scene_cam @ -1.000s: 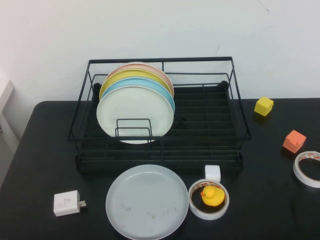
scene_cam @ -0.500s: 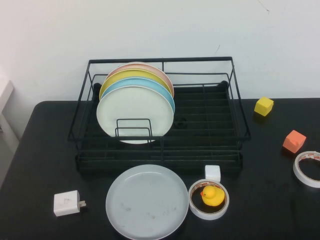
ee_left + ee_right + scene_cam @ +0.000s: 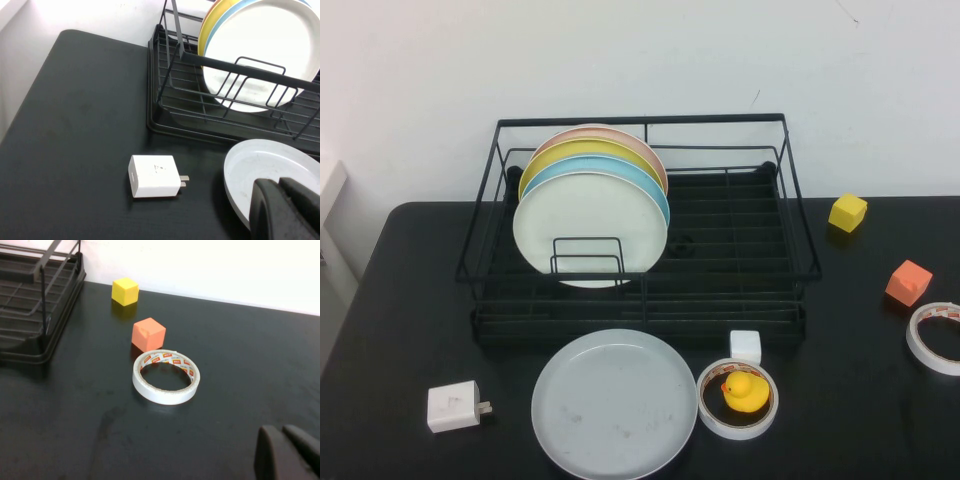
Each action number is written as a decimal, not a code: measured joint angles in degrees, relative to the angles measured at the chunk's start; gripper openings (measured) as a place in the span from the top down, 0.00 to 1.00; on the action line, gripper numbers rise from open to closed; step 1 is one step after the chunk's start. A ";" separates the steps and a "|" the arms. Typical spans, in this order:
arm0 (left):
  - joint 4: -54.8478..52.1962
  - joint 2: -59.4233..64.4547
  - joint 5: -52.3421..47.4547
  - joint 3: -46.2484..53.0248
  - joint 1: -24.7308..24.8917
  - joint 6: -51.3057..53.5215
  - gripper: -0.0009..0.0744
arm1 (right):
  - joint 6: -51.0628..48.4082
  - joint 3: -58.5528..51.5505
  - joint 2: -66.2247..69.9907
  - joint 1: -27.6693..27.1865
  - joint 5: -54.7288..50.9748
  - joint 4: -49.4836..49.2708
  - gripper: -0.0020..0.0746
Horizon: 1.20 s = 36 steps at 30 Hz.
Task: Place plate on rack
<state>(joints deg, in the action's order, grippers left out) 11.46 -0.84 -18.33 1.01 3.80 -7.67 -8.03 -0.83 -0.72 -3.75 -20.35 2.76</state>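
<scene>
The pale grey-white plate (image 3: 614,403) (image 3: 272,172) lies flat on the black table in front of the rack, with faint brown smudges on its face. The black wire rack (image 3: 790,215) (image 3: 172,92) stands behind it and holds several plates upright at its left end. Neither arm shows in the high view. In the left wrist view my left gripper (image 3: 280,186) is shut and empty, hanging above the plate's near part. My right gripper (image 3: 283,432) is shut and empty over bare table near a tape roll (image 3: 166,376).
A white charger (image 3: 454,405) (image 3: 154,176) lies left of the plate. A tape ring holding a yellow duck (image 3: 744,390) and a white cube (image 3: 745,346) sit to its right. A yellow cube (image 3: 847,212), an orange cube (image 3: 908,282) and the tape roll (image 3: 935,337) lie at the right.
</scene>
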 joint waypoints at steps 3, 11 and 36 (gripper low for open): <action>0.00 0.00 0.13 0.00 0.00 0.00 0.99 | 0.00 0.00 0.00 0.00 0.00 0.00 0.98; -0.24 0.00 13.37 0.12 0.00 0.00 0.99 | 0.00 -0.76 0.00 0.00 10.25 0.00 0.98; 0.06 0.00 46.85 0.12 0.00 -1.75 0.99 | 5.11 -0.76 0.00 0.00 44.08 -0.36 0.98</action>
<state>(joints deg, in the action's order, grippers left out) 11.51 -0.84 28.52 1.13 3.80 -9.42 -2.92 -1.60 -0.72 -3.75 23.73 2.40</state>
